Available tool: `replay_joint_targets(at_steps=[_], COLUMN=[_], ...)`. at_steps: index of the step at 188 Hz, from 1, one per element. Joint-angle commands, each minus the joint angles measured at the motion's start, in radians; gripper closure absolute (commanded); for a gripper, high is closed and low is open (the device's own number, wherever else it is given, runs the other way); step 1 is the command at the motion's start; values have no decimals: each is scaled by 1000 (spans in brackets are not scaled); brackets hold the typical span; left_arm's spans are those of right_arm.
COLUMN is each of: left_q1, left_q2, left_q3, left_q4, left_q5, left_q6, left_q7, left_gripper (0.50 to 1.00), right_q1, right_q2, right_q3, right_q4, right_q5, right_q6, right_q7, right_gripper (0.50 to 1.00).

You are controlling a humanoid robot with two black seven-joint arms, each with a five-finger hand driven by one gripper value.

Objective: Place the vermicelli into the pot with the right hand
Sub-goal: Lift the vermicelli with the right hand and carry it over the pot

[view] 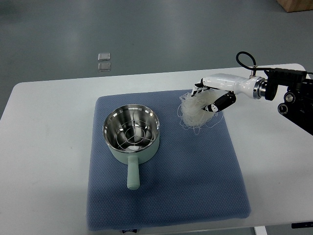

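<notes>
**Right hand grips vermicelli beside the pot**

The right hand (212, 98) reaches in from the picture's right edge, its white forearm angled across the far right part of the blue mat (195, 186). Its fingers (221, 103) are curled around a loose, pale tangle of vermicelli (191, 113), holding the bundle from above and to the right. Strands hang down and spread out below and to the left of the hand; whether the lowest loops touch the mat or hang just over it cannot be told from this angle.

The pot (131, 132) stands upright on the left half of the mat, well clear of the vermicelli, with bare mat between them. It has a pale green outer wall, a shiny steel inside, and a pale green handle (132, 175) pointing toward the near edge of the mat. No vermicelli shows inside it.

The mat lies on a white desk (44, 147). Beyond the desk's far edge, two small clear squares (103, 61) lie on the grey floor (171, 34). The left arm is out of view.
</notes>
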Motion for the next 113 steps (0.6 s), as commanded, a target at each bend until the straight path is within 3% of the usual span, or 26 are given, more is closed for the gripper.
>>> replay_joint_targets(at_steps=[1,64,113], left_q1=[0,0,0], left_q2=[0,0,0], left_q3=[0,0,2], left_q4=[0,0,0], left_q5=[0,0,0], left_q6=[0,0,0], left_q7=[0,0,0], left_gripper=[500,500,500], right_q1=[45,195,239], right_q2=[-5,23,193], right_q3=[1,1,-3], right_q4=[0,-15,-15], right_q5=[24,52,53], right_q6=[3,24,43], right_q7=[0,-1,-1], right_gripper=[1000,1000,1000])
